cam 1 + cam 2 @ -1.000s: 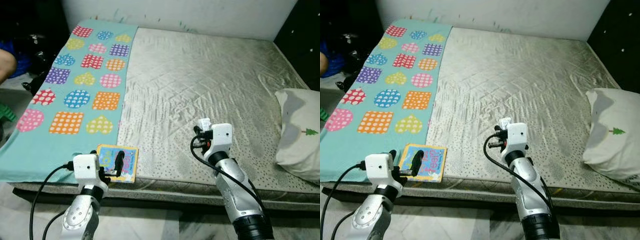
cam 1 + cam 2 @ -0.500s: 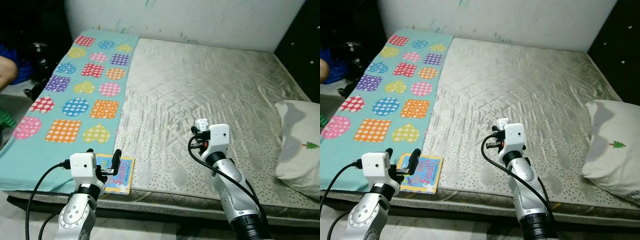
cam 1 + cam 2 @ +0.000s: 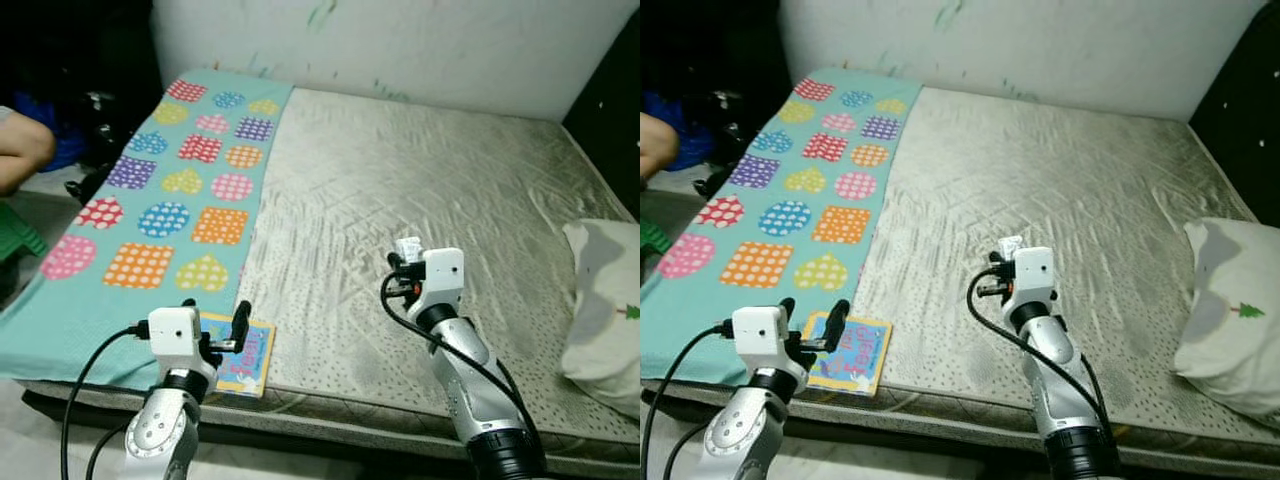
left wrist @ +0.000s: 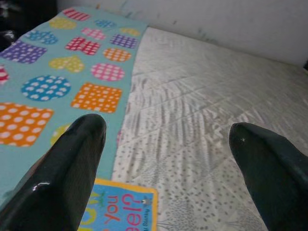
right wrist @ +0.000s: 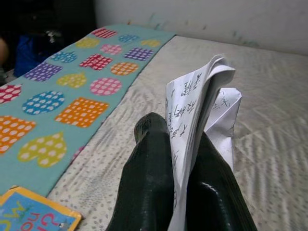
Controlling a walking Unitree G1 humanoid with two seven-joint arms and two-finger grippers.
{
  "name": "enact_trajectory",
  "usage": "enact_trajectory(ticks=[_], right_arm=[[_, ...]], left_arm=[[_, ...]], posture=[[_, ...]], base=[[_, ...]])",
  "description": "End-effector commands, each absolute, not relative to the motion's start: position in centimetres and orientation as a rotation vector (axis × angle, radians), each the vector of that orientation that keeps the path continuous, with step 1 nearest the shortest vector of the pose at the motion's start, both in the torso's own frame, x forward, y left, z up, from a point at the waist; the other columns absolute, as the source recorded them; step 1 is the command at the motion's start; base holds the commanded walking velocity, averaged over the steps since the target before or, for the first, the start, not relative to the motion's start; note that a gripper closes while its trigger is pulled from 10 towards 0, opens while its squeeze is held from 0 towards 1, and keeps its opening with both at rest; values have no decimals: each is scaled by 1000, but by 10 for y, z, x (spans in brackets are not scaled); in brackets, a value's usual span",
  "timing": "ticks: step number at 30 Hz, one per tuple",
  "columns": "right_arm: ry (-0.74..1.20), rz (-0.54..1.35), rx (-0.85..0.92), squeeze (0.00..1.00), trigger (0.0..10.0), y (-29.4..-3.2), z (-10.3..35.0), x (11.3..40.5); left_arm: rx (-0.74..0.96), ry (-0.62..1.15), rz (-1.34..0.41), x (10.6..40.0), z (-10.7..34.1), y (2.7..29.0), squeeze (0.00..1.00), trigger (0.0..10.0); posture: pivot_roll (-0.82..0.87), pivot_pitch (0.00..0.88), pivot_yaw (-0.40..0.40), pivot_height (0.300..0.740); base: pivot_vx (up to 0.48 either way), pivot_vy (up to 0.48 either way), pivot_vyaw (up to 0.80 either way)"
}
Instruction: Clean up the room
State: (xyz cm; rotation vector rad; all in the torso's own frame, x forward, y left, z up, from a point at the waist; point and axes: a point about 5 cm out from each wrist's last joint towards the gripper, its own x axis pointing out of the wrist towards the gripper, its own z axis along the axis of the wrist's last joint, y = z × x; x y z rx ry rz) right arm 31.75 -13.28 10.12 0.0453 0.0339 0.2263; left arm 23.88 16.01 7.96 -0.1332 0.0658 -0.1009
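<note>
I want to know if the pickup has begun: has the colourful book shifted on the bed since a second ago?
No. The book lies at the mattress's near edge, against the teal blanket's border as before; only the camera moved.

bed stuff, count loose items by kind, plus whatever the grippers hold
Colourful children's board book, by the open left gripper: 1
Folded white printed paper, pinched in the right gripper: 1
White pillow with a small green tree: 1
Teal mat with dotted shapes: 1
Total: 4
</note>
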Motion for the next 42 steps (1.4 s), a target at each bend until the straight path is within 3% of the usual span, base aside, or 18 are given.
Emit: enact_trajectory(ticks=[1, 13, 28, 42], right_arm=[[40, 227, 39, 0, 10000, -134, 100, 318], [43, 225, 39, 0, 10000, -135, 99, 319], [48, 213, 39, 0, 10000, -138, 97, 319], [48, 218, 33, 0, 10000, -138, 98, 320]], left_arm=[[-131, 74, -98, 238, 78, 160, 0, 10000], [-130, 82, -94, 238, 77, 161, 0, 10000], [-144, 108, -70, 239, 74, 163, 0, 10000], [-145, 106, -66, 241, 75, 163, 0, 10000]], posture=[[-57, 81, -76, 740], [-57, 81, -76, 740], [-57, 94, -75, 740], [-59, 95, -81, 740]], base=[[296, 0, 0], [290, 0, -289], [0, 0, 0], [0, 277, 0]])
